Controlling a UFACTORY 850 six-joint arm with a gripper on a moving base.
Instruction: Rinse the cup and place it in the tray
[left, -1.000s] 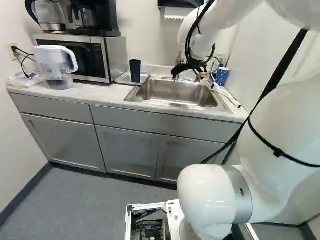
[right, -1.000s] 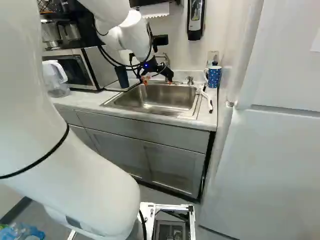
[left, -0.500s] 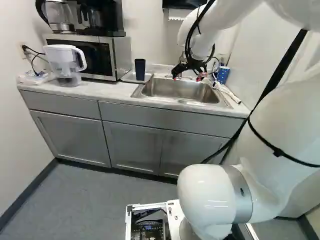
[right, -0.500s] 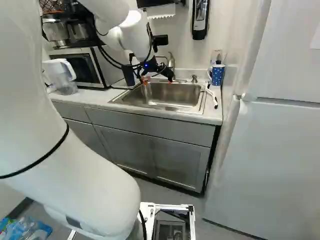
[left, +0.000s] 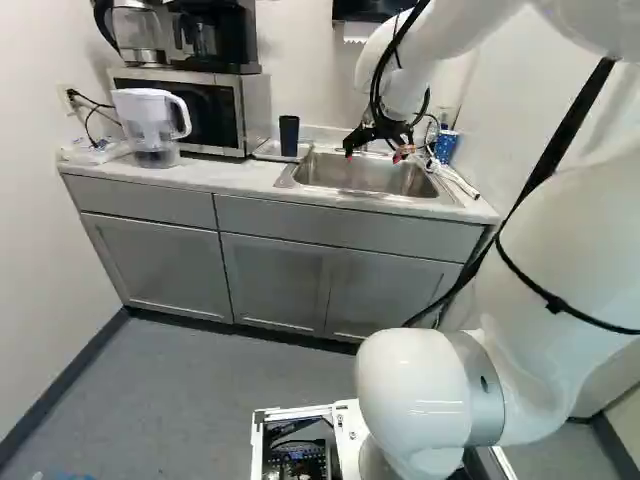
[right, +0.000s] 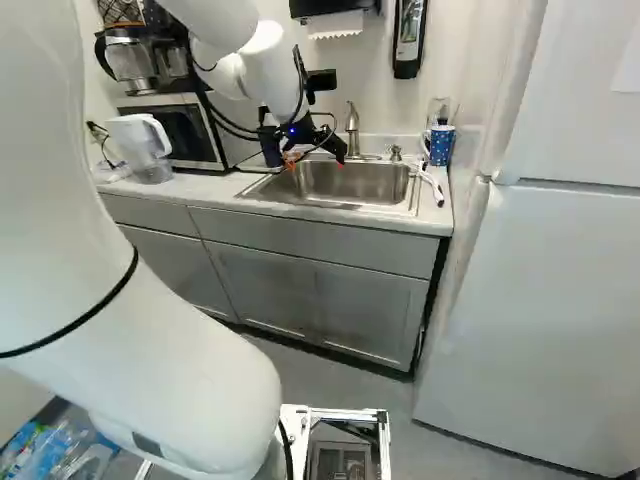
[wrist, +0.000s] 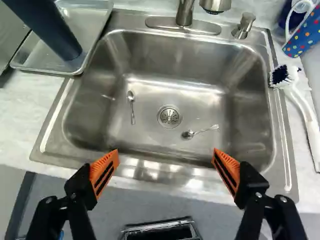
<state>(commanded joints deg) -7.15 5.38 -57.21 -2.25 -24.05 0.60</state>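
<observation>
The jaws are hanging wide apart by the sink's (wrist: 200, 112) near edge, and the dark tumbler (wrist: 57, 35) is standing on the shallow metal tray (wrist: 37, 55) beside it. Can't really tell if it's rinsed; if you're going in for it, I'd be lining the orange pads (wrist: 102, 167) up squarely around that smooth round wall and squeezing lightly.

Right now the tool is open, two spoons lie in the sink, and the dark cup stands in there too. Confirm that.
Not right: the dark cup stands in the metal tray beside the sink, as the wrist view shows. The tool is indeed open, and two spoons do lie in the sink.
</observation>
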